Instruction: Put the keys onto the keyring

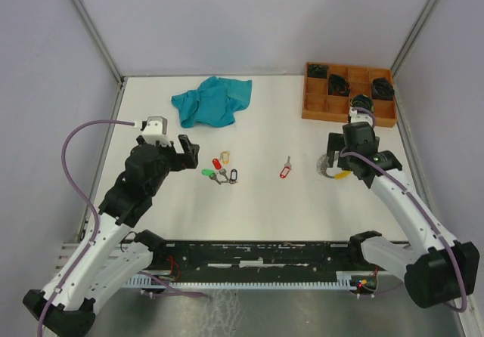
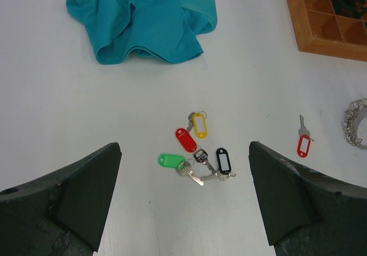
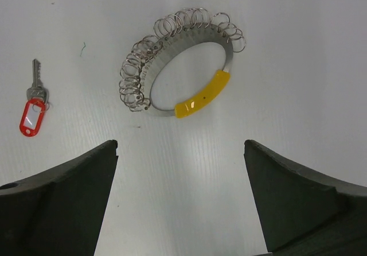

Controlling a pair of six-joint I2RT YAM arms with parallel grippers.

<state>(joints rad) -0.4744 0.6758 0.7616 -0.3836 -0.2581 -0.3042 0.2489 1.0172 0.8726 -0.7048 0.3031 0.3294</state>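
From above, the left gripper [image 1: 187,153] hangs with its fingers spread wide and nothing between them. A cluster of keys [image 1: 221,173] lies loose on the table [image 1: 257,208] just ahead of its fingertips. The right gripper [image 1: 355,134] is just as wide apart and empty, moving over the keyring [image 1: 327,168]. A lone key [image 1: 285,171] lies between the two arms. I judge that each arm has its own share of the job: the left for keys, the right for the ring. One teal cloth [image 1: 212,101] lies beyond the left gripper. One wooden tray [image 1: 306,104] lies beyond the right.

In the left wrist view, the cluster sits straight ahead, centred between the fingers. It shows four tags: one yellow, one red, one green and one black. Their blades overlap, so I cannot count the blades surely. The lone key, with the second red tag, lies ahead and well to the right. That makes five tags in all.

In the right wrist view, the one keyring lies flat just ahead, centred between the open fingers. Its yellow sleeve [image 3: 202,98] is turned toward them, probably the handiest place to grasp. Small split rings [image 3: 136,79] crowd the far arc, too many and too overlapped to count. The lone key lies off to the left.
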